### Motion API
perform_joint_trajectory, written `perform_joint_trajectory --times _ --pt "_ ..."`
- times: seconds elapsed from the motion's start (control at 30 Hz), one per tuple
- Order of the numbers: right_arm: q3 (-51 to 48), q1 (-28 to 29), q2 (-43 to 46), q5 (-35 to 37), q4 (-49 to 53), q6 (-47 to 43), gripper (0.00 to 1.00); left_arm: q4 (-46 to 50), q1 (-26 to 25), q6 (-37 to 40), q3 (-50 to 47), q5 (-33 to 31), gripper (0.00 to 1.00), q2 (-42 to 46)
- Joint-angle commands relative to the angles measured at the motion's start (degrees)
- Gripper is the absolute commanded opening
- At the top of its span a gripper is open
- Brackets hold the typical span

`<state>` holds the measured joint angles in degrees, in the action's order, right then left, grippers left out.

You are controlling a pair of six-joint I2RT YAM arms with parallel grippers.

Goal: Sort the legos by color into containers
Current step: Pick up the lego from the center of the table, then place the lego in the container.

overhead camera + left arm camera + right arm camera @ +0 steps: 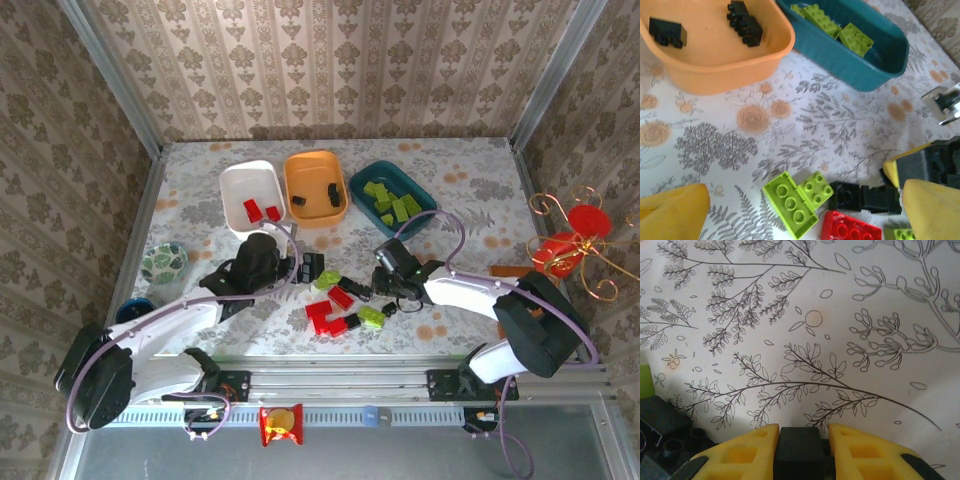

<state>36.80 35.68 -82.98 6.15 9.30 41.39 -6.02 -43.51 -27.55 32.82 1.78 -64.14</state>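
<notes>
Right claw [800, 437] is clamped on a black brick [799, 454] at bottom centre of the wrist frame, low over the table [840, 315]. Judged bound for the orange tray [312, 170], which holds black pieces. Left claw [805, 200] stands apart above a loose lime brick [789, 204], likely its next pick.

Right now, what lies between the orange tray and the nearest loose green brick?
Only bare tablecloth between orange tray and green brick; left wrist view.
</notes>
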Motion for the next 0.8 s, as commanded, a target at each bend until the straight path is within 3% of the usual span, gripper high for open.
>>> perform_joint_trajectory --times 0.0,0.13,0.23,0.43,0.77 --pt "3.1 0.4 3.8 2.1 2.6 -2.8 0.23 0.3 -0.2 -2.0 -2.1 -0.4 1.00 1.5" --pt "8.8 0.4 7.3 0.6 3.8 -8.2 0.19 1.5 0.1 -2.3 -3.7 -0.2 1.00 3.1" --pt "17.1 0.2 2.9 -2.2 4.3 -11.9 0.16 1.9 0.3 -2.9 -5.1 -0.2 1.00 4.8" --pt "36.4 -0.8 -15.4 -6.8 2.8 -15.3 0.16 5.0 0.3 -2.7 -6.5 -1.0 1.00 10.1" --pt "71.2 -2.7 -44.8 -7.6 12.9 -17.1 0.23 11.5 0.7 -3.3 -9.2 -2.6 1.00 20.3"
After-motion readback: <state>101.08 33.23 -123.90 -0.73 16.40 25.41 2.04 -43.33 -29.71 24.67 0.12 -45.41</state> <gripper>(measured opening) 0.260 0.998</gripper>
